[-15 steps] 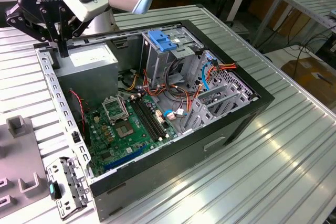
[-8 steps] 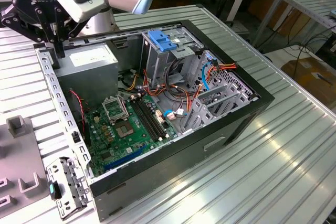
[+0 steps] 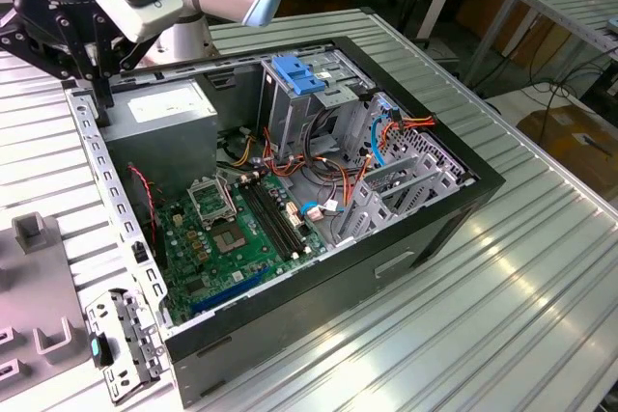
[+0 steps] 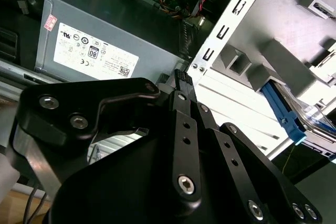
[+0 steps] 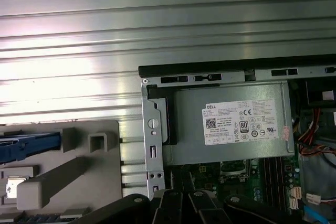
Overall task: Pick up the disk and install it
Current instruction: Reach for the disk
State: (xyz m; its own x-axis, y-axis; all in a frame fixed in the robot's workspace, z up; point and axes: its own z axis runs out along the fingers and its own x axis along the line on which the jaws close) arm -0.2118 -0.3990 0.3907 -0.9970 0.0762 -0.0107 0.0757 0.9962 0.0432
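Note:
The disk (image 4: 314, 119) lies in a grey holder (image 4: 273, 56) beside the computer case; its blue side rail (image 4: 283, 109) and a strip of silver metal show past the holder's posts. In the first wrist view the disk's blue rail (image 5: 29, 146) sits at the picture's edge. My black gripper (image 4: 181, 79) hangs above the case's side wall, between the holder and the grey power supply (image 4: 110, 40), apart from the disk. Its fingers meet with nothing between them. In the exterior view the gripper (image 3: 98, 89) stands over the case's far corner on the exterior view's left.
The open case (image 3: 406, 267) lies on a ribbed metal table (image 3: 541, 296), with the motherboard (image 3: 241, 229), cables and a drive cage topped by a blue latch plate (image 3: 299, 74) inside. A metal bracket (image 3: 121, 344) lies by the case's near corner.

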